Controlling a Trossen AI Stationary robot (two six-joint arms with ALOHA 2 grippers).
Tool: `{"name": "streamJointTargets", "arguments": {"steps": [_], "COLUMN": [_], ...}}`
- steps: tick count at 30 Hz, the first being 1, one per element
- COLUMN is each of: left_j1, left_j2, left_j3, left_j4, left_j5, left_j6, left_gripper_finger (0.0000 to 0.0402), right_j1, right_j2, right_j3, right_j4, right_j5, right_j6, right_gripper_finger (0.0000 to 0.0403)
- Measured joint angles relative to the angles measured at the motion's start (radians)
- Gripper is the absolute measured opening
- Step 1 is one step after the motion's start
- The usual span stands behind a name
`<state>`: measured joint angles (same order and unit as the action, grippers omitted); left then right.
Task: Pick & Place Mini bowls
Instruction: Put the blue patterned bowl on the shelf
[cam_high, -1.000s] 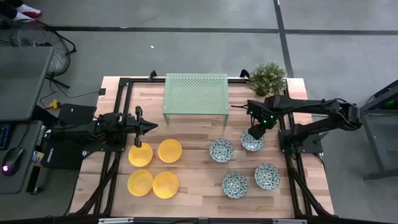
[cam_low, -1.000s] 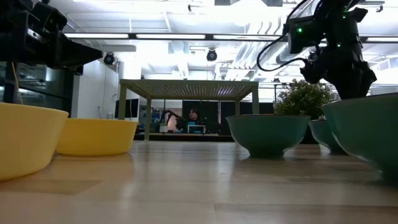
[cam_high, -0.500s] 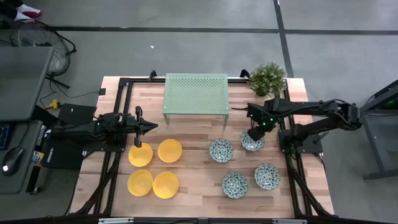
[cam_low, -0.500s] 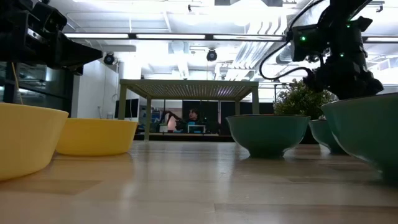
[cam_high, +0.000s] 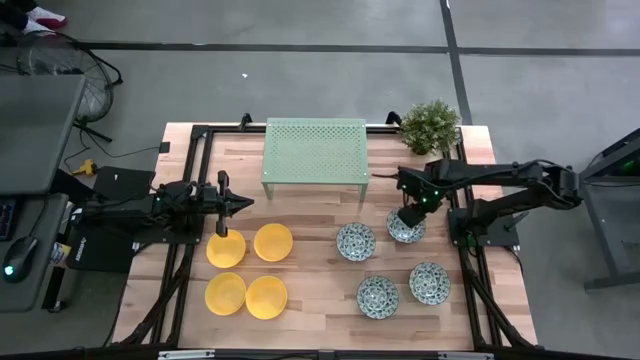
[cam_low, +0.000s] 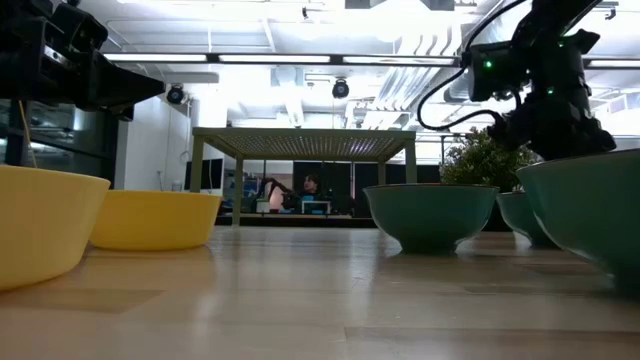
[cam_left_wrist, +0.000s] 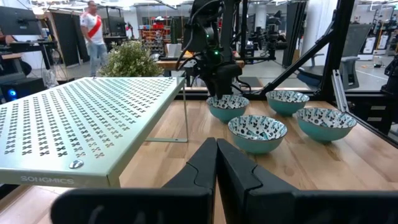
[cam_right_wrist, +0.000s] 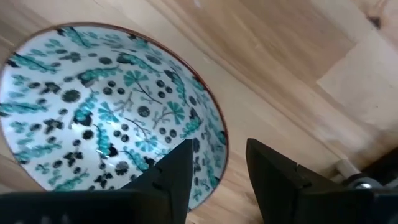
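Observation:
Four yellow mini bowls (cam_high: 248, 270) stand on their bases on the table's left half, four patterned ones (cam_high: 392, 290) on its right half. My right gripper (cam_high: 408, 215) is open and points down over the far-right patterned bowl (cam_high: 404, 229). In the right wrist view its fingers (cam_right_wrist: 177, 171) stand astride that bowl's rim (cam_right_wrist: 222, 140), one over the inside and one outside; whether they touch it cannot be told. My left gripper (cam_high: 244, 203) is shut and hovers level, just beyond the yellow bowls, holding nothing.
A pale green perforated rack (cam_high: 315, 150) stands at the table's far middle, with a small potted plant (cam_high: 432, 125) at the far right corner. Bare wood lies between the two groups of bowls and along the near edge. A person (cam_left_wrist: 93, 31) walks in the room behind.
My right gripper has come down a little toward the far-right patterned bowl. The bowls have stayed where they were.

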<state>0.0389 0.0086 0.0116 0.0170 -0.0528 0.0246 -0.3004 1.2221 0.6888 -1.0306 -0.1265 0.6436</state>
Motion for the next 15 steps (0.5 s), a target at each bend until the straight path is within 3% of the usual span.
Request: {"name": "streamJointTargets", "arguments": {"steps": [15], "left_j1": [0.000], "left_j2": [0.000], "left_j3": [0.000], "left_j4": [0.000], "left_j5": [0.000], "left_j6": [0.000], "left_gripper_finger": [0.0007], "right_j1": [0.000], "right_j2": [0.000], "right_j3": [0.000], "right_j4": [0.001], "right_j5": [0.020], "right_j6": [-0.023], "right_gripper_finger": [0.0137]}}
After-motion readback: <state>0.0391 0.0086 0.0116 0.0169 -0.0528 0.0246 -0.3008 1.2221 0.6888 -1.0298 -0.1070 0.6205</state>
